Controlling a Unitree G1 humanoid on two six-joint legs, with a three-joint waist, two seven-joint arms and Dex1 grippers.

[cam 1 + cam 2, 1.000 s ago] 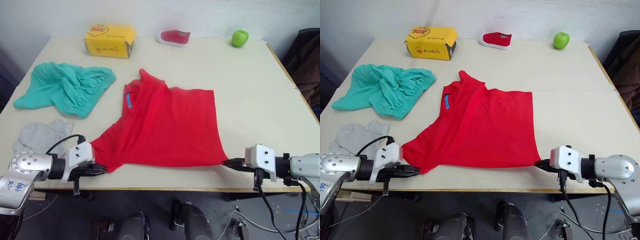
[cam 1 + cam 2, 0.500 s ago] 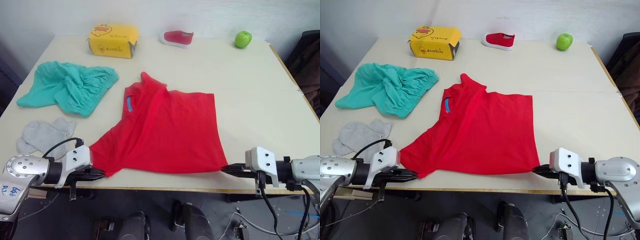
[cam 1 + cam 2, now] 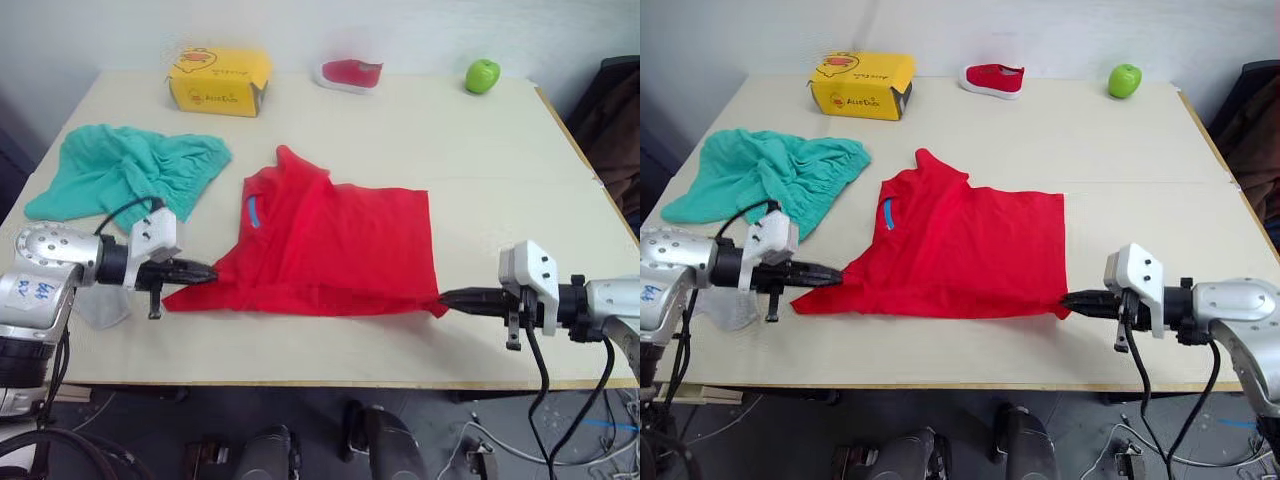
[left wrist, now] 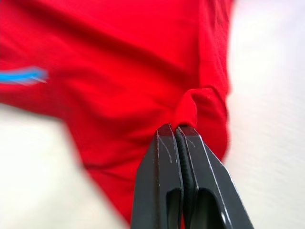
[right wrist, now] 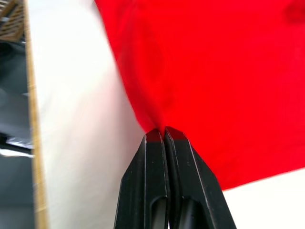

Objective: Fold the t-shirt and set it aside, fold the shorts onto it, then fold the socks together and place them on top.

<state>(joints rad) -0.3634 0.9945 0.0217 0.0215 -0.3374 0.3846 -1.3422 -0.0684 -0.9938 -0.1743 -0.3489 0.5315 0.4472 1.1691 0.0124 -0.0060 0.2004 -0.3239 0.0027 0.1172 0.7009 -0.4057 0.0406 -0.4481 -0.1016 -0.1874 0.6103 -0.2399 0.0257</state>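
The red t-shirt [image 3: 335, 235] lies in the middle of the table, its near part lifted and doubled back so it looks short from front to back. My left gripper [image 3: 208, 272] is shut on the shirt's near left corner, and the left wrist view shows the closed fingers [image 4: 164, 157] pinching a fold of red cloth. My right gripper [image 3: 447, 296] is shut on the near right corner [image 5: 162, 114]. The teal shorts [image 3: 120, 172] lie crumpled at the left. The grey socks [image 3: 725, 308] peek out from under my left arm.
A yellow box [image 3: 218, 80], a small red-and-white shoe [image 3: 348, 73] and a green apple [image 3: 482, 75] stand along the far edge. Bare tabletop [image 3: 520, 190] stretches right of the shirt. A dark chair with cloth [image 3: 612, 130] stands beyond the right edge.
Both grippers have moved from the table's near edge toward its middle, carrying the shirt's near side edge with them. The shirt's near part has risen and drawn back over itself.
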